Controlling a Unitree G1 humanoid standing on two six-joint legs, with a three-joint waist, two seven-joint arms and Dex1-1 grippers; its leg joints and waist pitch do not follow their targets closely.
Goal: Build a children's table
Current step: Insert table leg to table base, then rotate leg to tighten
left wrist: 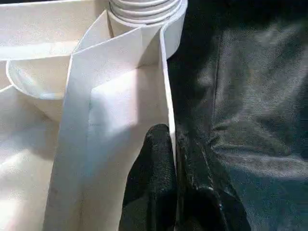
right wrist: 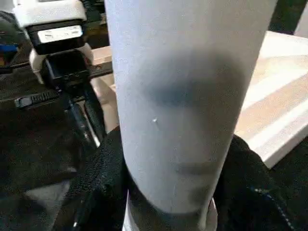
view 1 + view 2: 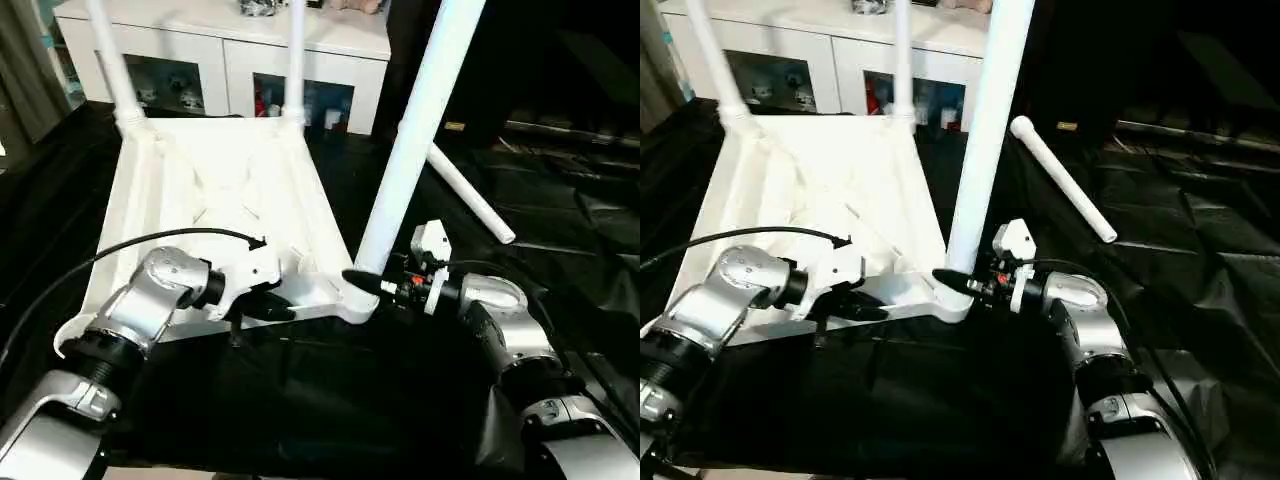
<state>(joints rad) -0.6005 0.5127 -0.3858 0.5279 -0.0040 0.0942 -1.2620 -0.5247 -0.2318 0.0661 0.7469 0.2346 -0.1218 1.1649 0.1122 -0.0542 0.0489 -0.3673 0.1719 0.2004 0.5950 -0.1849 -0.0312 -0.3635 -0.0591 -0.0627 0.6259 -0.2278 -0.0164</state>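
Left gripper (image 3: 262,312) jaws clamped on tabletop (image 3: 230,180) rim, right gripper (image 3: 368,284) jaws around leg (image 3: 415,140)

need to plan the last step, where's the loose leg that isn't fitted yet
In the head views, the loose leg lies on the black sheet on the robot's right, beyond the right gripper and the upside-down tabletop.
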